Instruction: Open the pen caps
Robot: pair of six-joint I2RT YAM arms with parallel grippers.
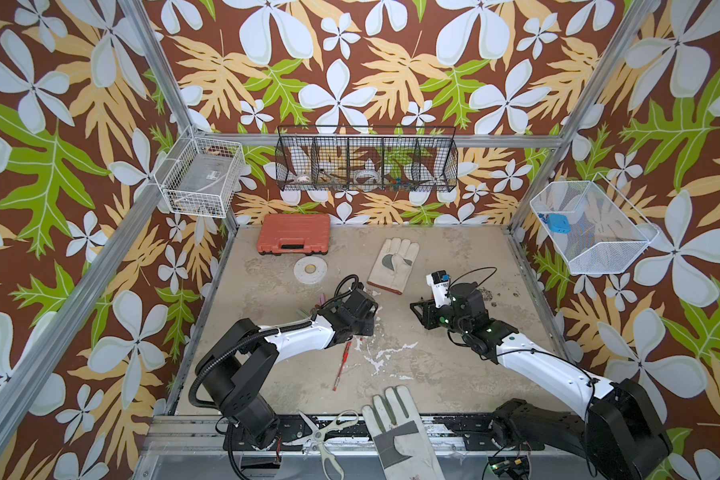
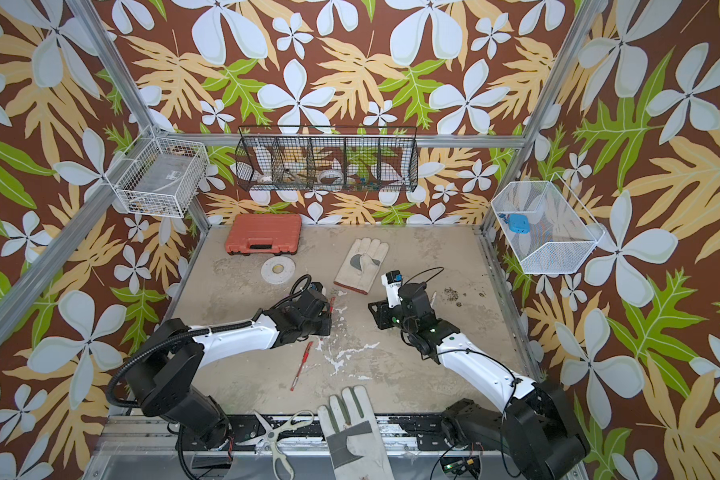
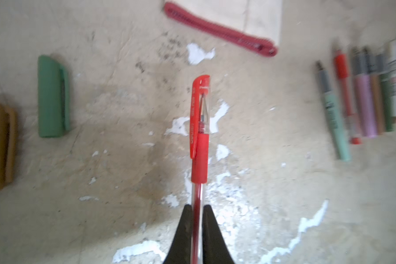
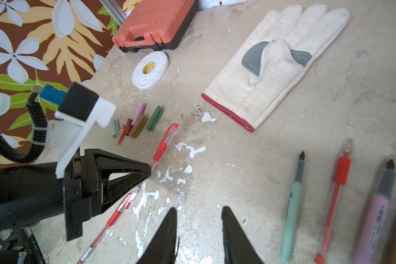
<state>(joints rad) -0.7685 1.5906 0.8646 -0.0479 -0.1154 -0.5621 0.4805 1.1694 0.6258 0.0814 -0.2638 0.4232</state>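
loose caps (image 4: 138, 125): six, pulled off, clustered on the table (image 4: 249, 160); near the left gripper, on its side away from the right gripper.
left gripper (image 3: 197, 206): clenched on a red pen's clear barrel, just behind the red grip sleeve.
held pen (image 3: 199, 160): stuck out ahead of the fingertips; cap (image 3: 198, 91) seated over the tip, not pulled.
second pen (image 1: 341, 368): red, laid flat just behind the left gripper; cap apparently on.
right gripper (image 4: 199, 210): released, jaws apart, nothing between them; kept well apart from the left gripper.
bare pens (image 4: 293, 205): laid in a row near the right gripper, on its side away from the left gripper; mint, red and pink made out, the rest blurred.
glove (image 4: 272, 68): laid flat beyond both grippers' tips.
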